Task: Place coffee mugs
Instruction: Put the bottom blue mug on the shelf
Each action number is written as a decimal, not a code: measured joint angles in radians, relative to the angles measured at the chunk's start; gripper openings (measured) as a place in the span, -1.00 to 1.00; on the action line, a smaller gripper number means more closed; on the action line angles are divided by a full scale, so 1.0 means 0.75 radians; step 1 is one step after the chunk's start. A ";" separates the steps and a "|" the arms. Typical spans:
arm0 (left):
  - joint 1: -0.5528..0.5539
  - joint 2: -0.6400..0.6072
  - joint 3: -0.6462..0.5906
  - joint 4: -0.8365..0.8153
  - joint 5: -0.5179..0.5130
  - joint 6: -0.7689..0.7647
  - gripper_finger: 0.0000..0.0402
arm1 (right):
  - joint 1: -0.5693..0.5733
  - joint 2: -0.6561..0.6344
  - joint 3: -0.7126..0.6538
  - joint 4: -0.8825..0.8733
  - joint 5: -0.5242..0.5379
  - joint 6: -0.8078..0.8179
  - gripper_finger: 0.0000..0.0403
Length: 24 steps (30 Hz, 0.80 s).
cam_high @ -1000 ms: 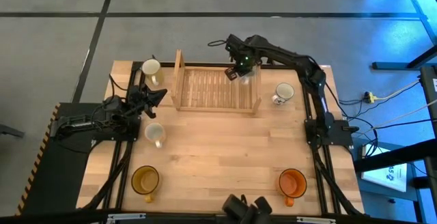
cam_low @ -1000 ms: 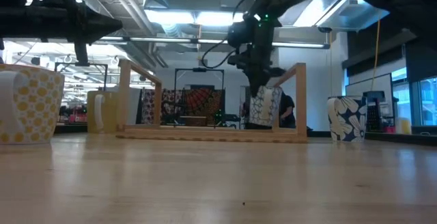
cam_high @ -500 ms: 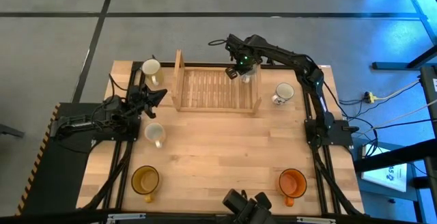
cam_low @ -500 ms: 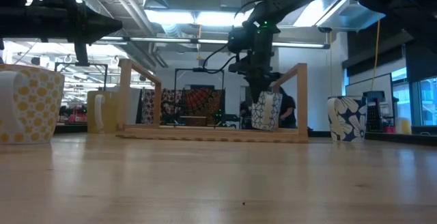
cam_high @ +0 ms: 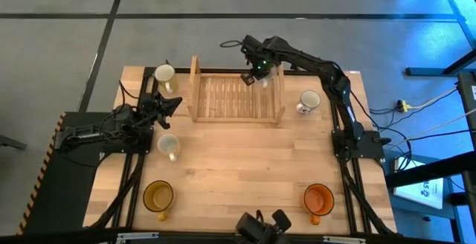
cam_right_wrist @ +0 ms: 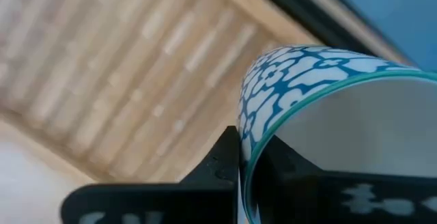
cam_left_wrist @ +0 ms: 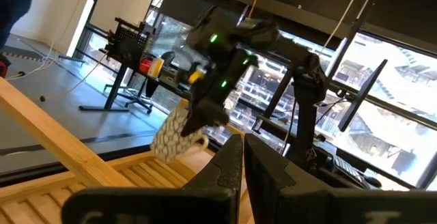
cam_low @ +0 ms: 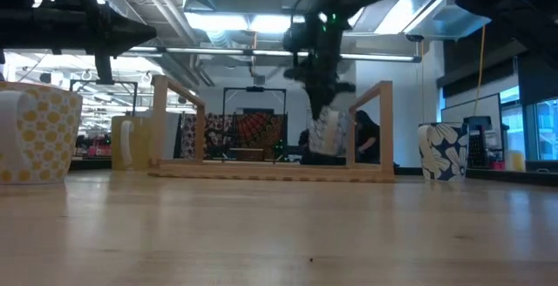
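Note:
My right gripper (cam_high: 256, 68) is over the far right corner of the wooden slatted rack (cam_high: 234, 95), shut on a white mug with a blue pattern (cam_low: 327, 132). The mug also shows in the right wrist view (cam_right_wrist: 300, 80) and the left wrist view (cam_left_wrist: 174, 135). My left gripper (cam_high: 169, 104) waits shut and empty at the rack's left end. Five other mugs stand on their bases on the table: a pale yellow one (cam_high: 163, 74), a pale dotted one (cam_high: 169, 146), an amber one (cam_high: 158, 195), an orange one (cam_high: 318, 198) and a white flowered one (cam_high: 309, 101). My right gripper pinches the mug's rim wall (cam_right_wrist: 247, 136), one finger inside the mug and one outside. The fingers come from above, pointing down. The mug hangs tilted below the fingers, lifted clear of the rack's slats (cam_low: 261, 171).
The rack has raised end frames on its left (cam_high: 195, 84) and right (cam_high: 281, 95). There is bare table between the rack and the near mugs. The room beyond the table shows behind the rack in the low view.
My right gripper has carried the patterned mug toward the table's far edge and a little to the left over the rack. The mug dipped close to the slats, then rose again and tipped further.

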 joint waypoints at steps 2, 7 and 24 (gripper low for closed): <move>0.000 0.000 0.000 0.000 0.000 0.000 -0.95 | 0.018 -0.002 0.044 0.022 -0.005 0.000 -0.99; 0.000 0.000 0.000 0.000 0.000 0.000 -0.95 | 0.043 0.033 0.060 0.107 -0.055 0.028 -0.99; 0.000 0.000 0.000 0.000 0.001 -0.005 -0.95 | -0.020 0.133 0.058 -0.040 -0.004 0.032 -0.98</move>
